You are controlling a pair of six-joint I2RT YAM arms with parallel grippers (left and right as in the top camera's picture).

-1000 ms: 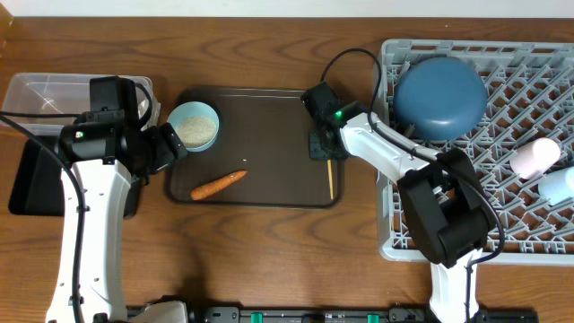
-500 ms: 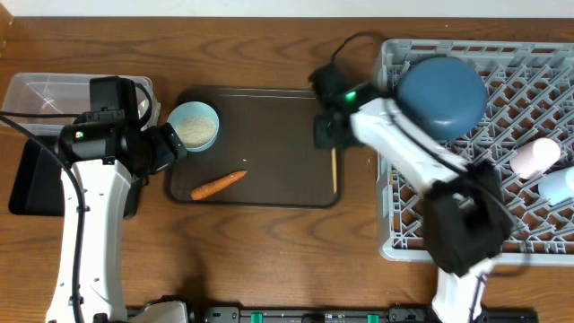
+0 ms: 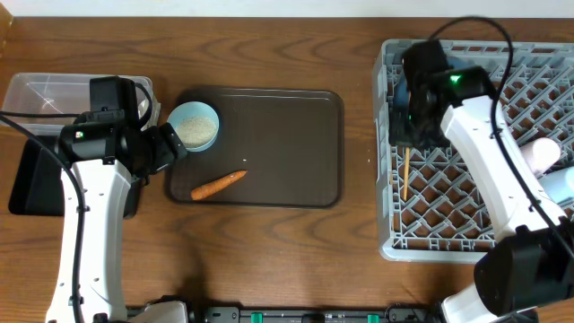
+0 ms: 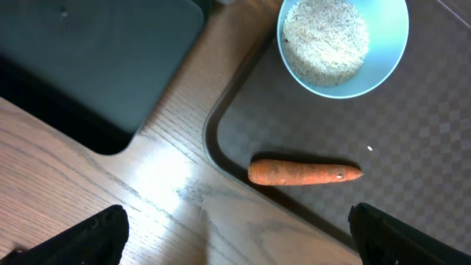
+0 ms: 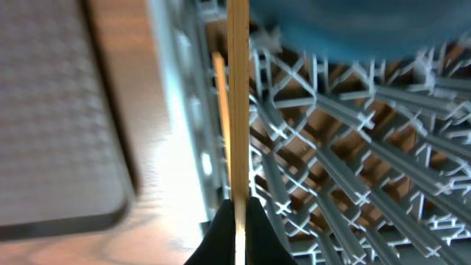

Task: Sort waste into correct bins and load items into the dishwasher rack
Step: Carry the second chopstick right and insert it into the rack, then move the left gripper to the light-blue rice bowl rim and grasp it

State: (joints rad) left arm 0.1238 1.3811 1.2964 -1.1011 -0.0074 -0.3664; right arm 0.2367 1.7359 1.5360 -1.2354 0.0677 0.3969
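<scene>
Pinched between the closed fingers of the right gripper: one wooden chopstick, gripped near its middle, running straight out over the left side of the dishwasher rack, just inside its wall. Touching the lattice or hanging above it? Cannot tell. Close beside it in the wrist view, seemingly a second chopstick, against the rack's inner wall. Right by the gripper, the dark blue bowl in the rack's far left corner, mostly hidden under the arm from overhead. Over at the rack's right edge, the pale pink cup and the light blue cup, side by side. Off to the left on the table, the brown serving tray, carrying the small light blue bowl full of white rice, and the carrot lying near it, not touching. Above the tray's left edge, the left gripper, spread wide, holding nothing. Farther left, the clear tub and the black tray.
</scene>
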